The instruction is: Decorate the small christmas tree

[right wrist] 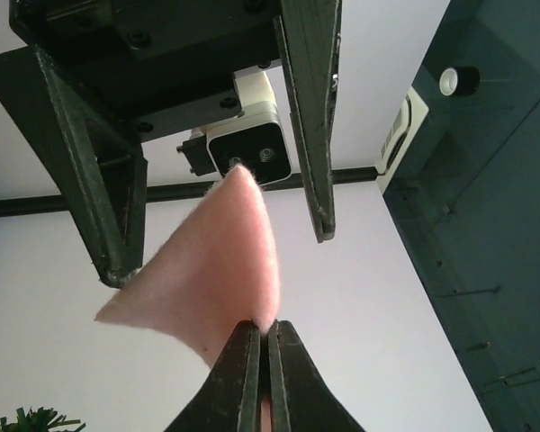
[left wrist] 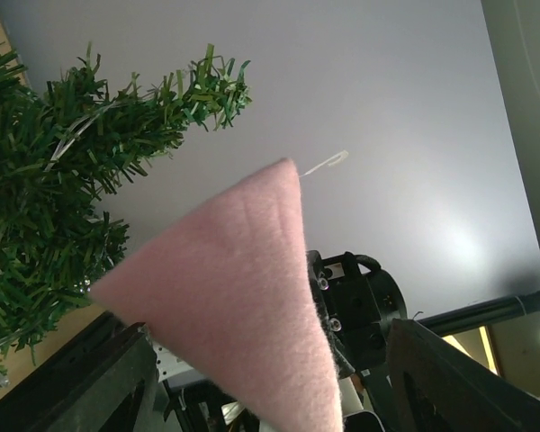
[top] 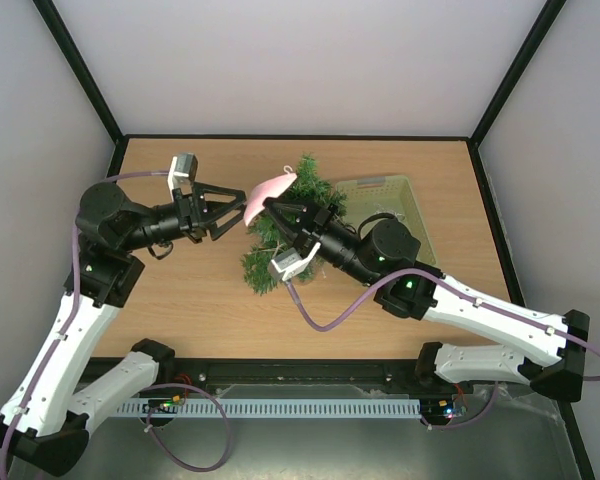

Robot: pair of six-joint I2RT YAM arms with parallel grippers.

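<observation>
Above the surface, step: pink felt ornament (left wrist: 243,297) between both my grippers, beside the small christmas tree (top: 302,190), mid-surface.
Right gripper (right wrist: 268,328): pinched closed on the ornament's edge.
Left gripper (top: 238,210): jaws wide, gripping nothing.
Next, I judge: close my left gripper on the ornament to take it from the right.

Wooden table (top: 180,300) carries two items. Small christmas tree (top: 315,185) mid-table. Pale green plastic basket (top: 375,182) just to its right, toward the back.

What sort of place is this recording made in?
Probably a lab test booth, not a home: a wooden table, plain white walls in black framing, and two robot arms bolted at its near edge.
</observation>
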